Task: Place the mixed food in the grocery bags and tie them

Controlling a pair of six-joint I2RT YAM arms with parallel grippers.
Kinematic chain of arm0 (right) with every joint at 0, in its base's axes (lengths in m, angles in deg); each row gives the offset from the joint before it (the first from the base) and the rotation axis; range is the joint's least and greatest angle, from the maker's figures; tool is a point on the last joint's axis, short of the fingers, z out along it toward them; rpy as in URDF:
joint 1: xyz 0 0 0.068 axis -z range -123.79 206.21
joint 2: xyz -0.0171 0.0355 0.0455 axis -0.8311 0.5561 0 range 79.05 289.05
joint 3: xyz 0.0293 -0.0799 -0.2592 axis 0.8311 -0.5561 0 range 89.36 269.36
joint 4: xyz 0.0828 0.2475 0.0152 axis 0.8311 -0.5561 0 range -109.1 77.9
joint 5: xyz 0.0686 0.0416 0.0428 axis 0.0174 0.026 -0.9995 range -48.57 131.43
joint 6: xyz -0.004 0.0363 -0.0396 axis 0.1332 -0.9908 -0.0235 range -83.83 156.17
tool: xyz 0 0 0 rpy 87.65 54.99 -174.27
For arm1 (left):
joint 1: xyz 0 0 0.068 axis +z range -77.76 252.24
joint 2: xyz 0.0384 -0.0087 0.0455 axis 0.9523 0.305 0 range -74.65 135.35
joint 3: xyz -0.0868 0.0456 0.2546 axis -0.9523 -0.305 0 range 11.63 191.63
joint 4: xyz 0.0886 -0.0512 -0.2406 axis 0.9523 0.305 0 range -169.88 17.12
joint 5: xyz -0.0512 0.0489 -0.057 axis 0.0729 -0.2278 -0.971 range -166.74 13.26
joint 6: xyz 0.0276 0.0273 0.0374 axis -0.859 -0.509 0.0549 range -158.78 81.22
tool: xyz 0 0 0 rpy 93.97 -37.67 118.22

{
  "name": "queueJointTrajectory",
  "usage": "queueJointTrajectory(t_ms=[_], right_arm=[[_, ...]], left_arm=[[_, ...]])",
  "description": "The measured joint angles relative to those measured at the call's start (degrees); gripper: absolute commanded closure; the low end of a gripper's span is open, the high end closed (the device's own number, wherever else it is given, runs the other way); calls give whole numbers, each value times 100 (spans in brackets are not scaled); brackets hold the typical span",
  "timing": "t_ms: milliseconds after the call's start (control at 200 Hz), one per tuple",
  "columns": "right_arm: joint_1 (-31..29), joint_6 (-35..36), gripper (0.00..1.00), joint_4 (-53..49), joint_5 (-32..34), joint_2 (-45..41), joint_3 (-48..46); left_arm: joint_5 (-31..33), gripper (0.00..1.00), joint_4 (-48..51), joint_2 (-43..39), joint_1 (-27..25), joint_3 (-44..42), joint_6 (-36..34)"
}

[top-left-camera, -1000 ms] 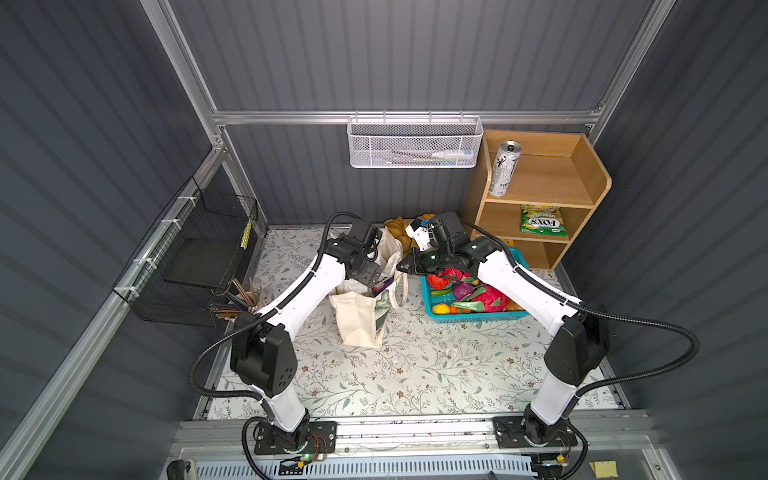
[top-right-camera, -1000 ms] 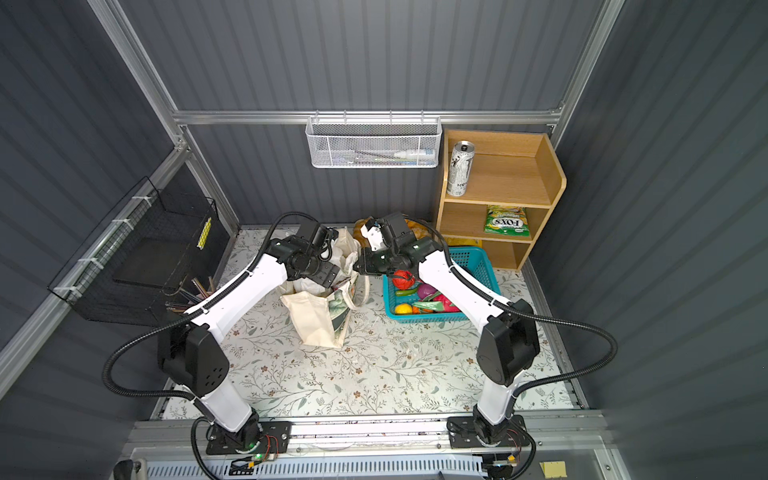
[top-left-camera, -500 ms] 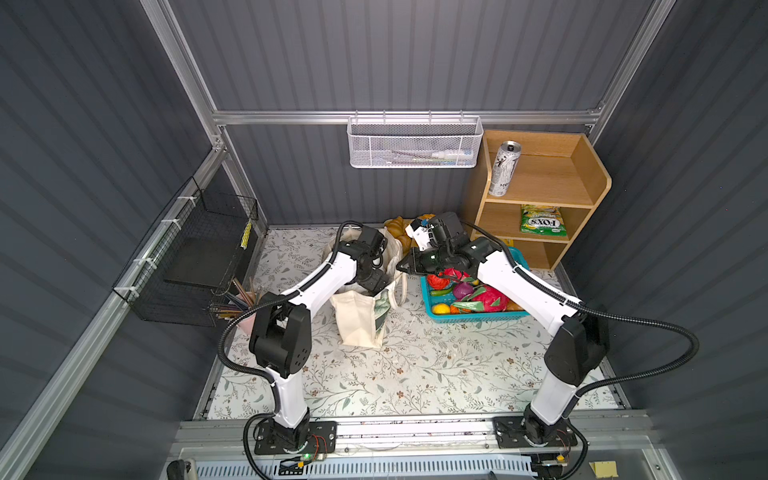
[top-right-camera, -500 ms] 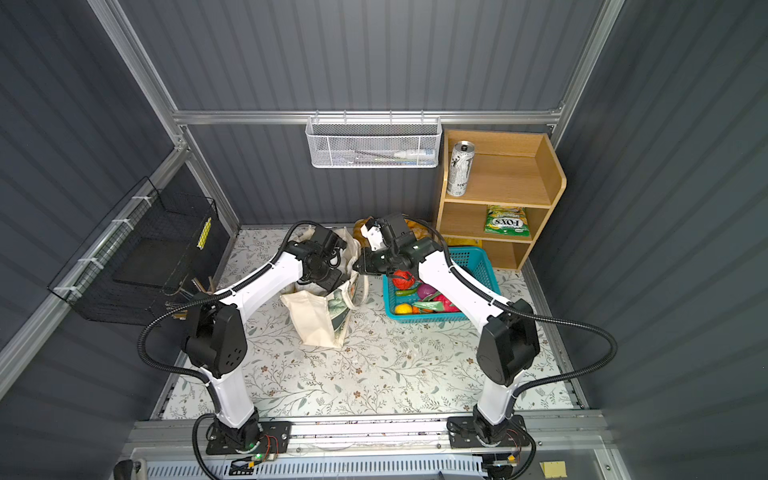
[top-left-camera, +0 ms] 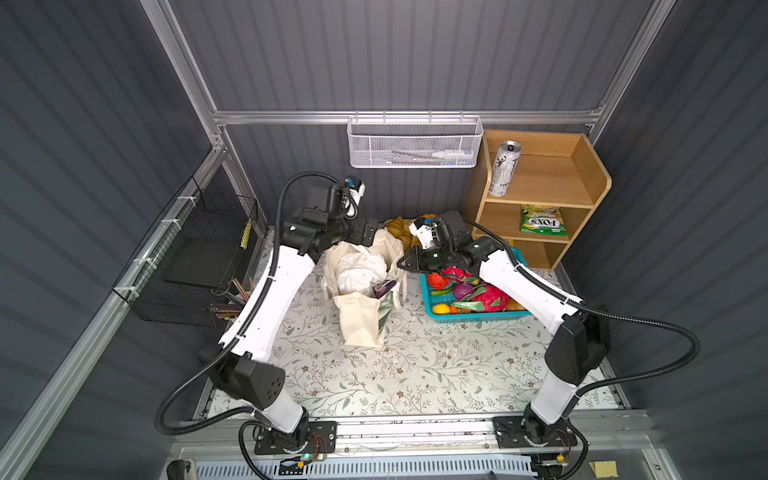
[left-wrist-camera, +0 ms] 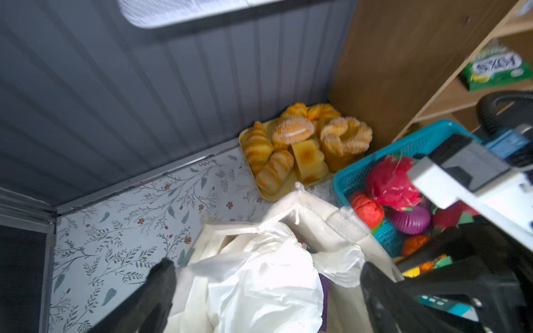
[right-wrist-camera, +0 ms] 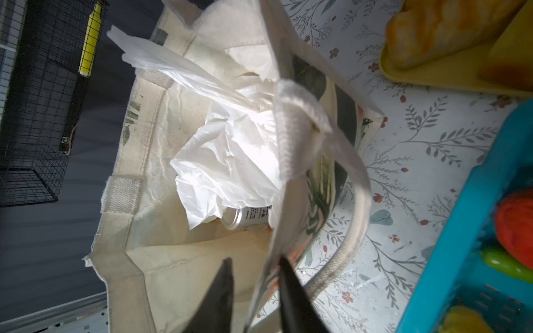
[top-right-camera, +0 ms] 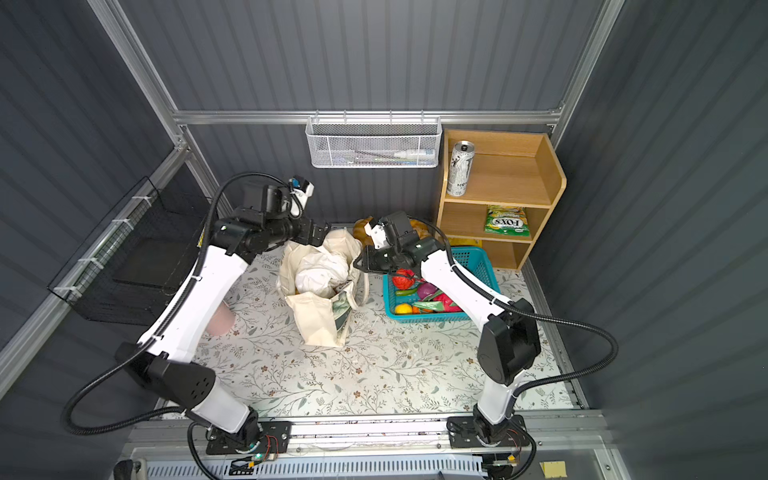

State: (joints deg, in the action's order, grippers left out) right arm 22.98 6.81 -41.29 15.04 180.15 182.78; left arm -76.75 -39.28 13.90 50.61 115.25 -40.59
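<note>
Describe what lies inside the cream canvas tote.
A crumpled white plastic bag fills the tote; a white printed container peeks from beneath. Something purple shows beside the plastic; anything else under it is covered.

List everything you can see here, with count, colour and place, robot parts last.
canvas tote: one, cream, middle of the floral mat
plastic bag: one, white, crumpled inside the tote
purple item: one, beside the plastic bag in the tote
drink can: one, silver-white, top shelf of the wooden shelf unit
FOX'S pouch: one, green-yellow, middle shelf
basket: one, blue, right of the tote
toy produce: several, red, purple, yellow, green, in the blue basket
breads: several, golden, on a yellow tray by the back wall
mesh basket: one, white, on the back wall
wire basket: one, black, on the left wall
left gripper: one, black, open, over the tote
right gripper: one, black, jaws apart, tote's rim between them
</note>
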Motion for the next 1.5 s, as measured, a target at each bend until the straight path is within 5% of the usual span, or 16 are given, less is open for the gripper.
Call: queueJointTrajectory(t_ms=[160, 455, 845, 1006, 1201, 1501], right_arm=[[46, 203, 1, -256, 70, -238, 269], [372, 599, 1, -431, 739, -1919, 96], [2347, 861, 1, 297, 3001, -4577, -3346], [3119, 896, 1, 1086, 3877, -4671, -4487], [3309, 975, 1, 2194, 4607, -4319, -5445], [3322, 1602, 1, 4682, 4350, -3187, -6865]], left_arm=[[400, 0, -962, -1025, 291, -1443, 219], [1145, 0, -2243, -1947, 769, -3307, 463], [1980, 0, -3729, -2997, 1491, -5495, 706], [2155, 0, -4194, -3032, 1659, -6301, 595], [2140, 0, -5506, -2509, 1659, -7372, 481], [2024, 0, -7490, -1023, 1659, -8105, 417]])
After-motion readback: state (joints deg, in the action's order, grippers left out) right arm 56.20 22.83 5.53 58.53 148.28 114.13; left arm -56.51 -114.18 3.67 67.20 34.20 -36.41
